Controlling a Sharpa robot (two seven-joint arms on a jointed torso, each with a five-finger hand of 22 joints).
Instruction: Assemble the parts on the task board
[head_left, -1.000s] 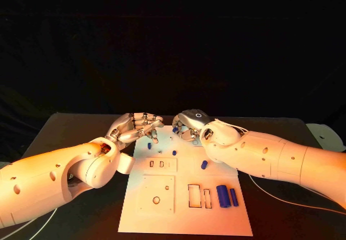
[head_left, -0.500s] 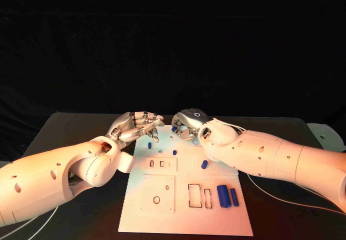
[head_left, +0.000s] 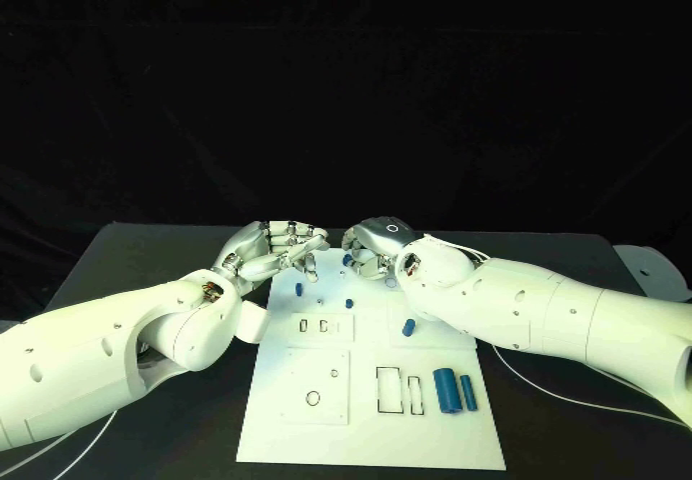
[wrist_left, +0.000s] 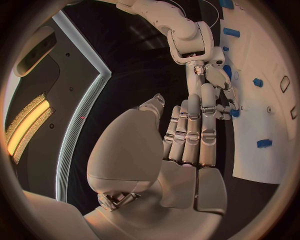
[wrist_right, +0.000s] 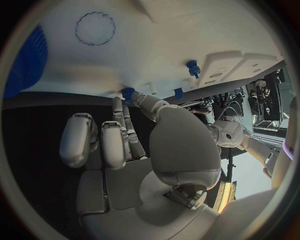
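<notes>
A: What's the biggest thing down there?
B: The black table, and on its middle the white task board, running from the near edge toward the far side.

A: And the arms?
B: Both reach to the board's far end. The left hand sits over the far left corner with its fingers curled in; I see nothing plainly in them, though the head view hides the fingertips. The left wrist view shows its fingers lying straight together beside the board's edge, so I cannot tell whether it holds anything.

A: The right hand?
B: The right hand is at the far middle of the board, fingers bent down. In the right wrist view a small blue part sits at its fingertips, pinched there against the board's edge.

A: Other parts?
B: Two blue cylinders lie side by side near the right edge, next to two rectangular slots. A blue peg lies mid-board, and smaller blue pegs stand toward the far left.
</notes>
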